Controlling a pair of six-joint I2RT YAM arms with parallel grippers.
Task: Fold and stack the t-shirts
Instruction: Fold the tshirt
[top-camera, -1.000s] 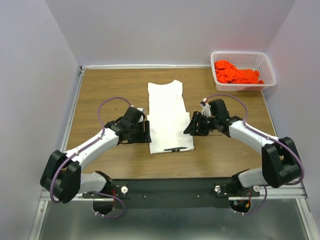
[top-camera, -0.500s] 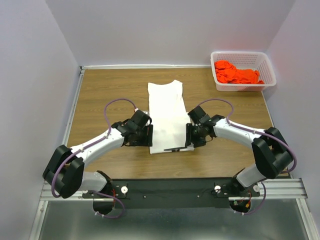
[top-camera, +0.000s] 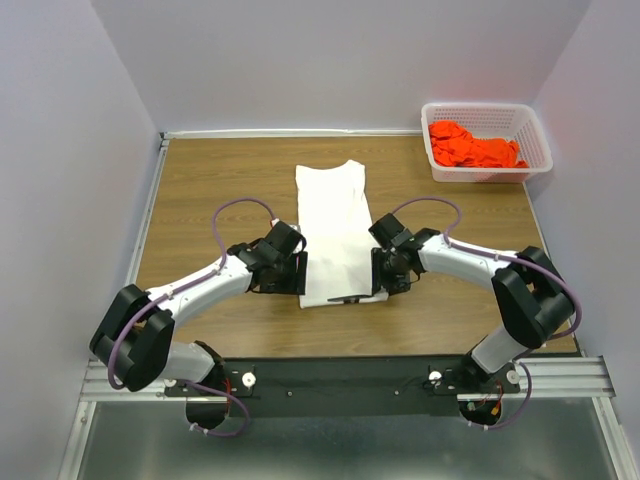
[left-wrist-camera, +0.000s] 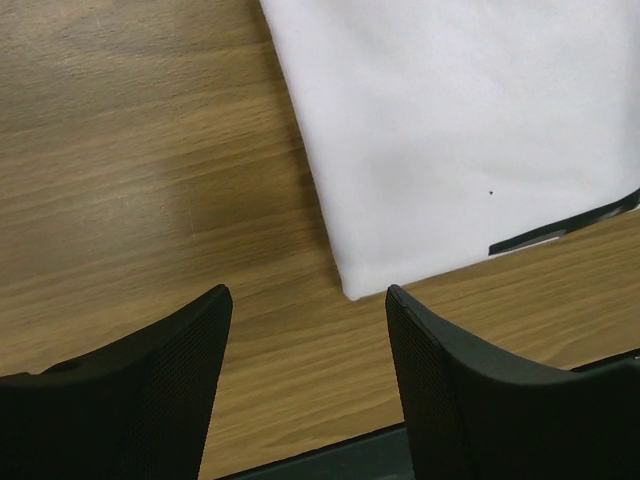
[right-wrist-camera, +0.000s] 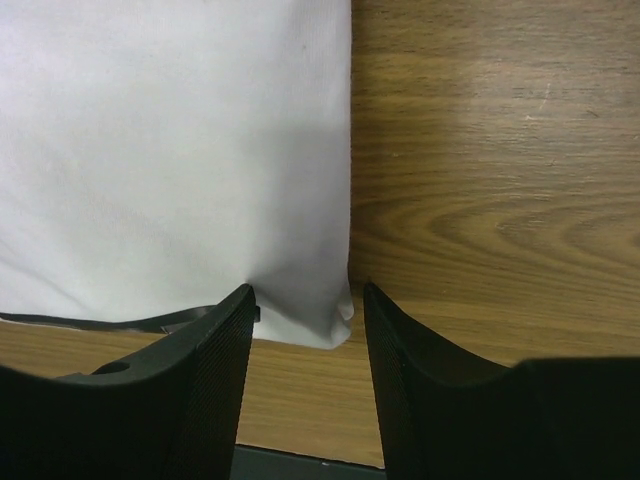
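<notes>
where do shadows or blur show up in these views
top external: even soft light, all sharp, no glare on the white t-shirt; left wrist: a soft dark shadow on the table beside the shirt's edge; right wrist: a grey shadow dims the shirt's lower part, wood grain crisp

Open tabletop (top-camera: 200, 190) flanking the white t-shirt (top-camera: 335, 225)

One camera looks down from above and behind me over the whole brown wooden table (top-camera: 200, 180). Both wrist cameras peer close past my black fingers (left-wrist-camera: 130, 400) at the near corners of the white cloth t-shirt (top-camera: 335, 215), seen in all three.
</notes>
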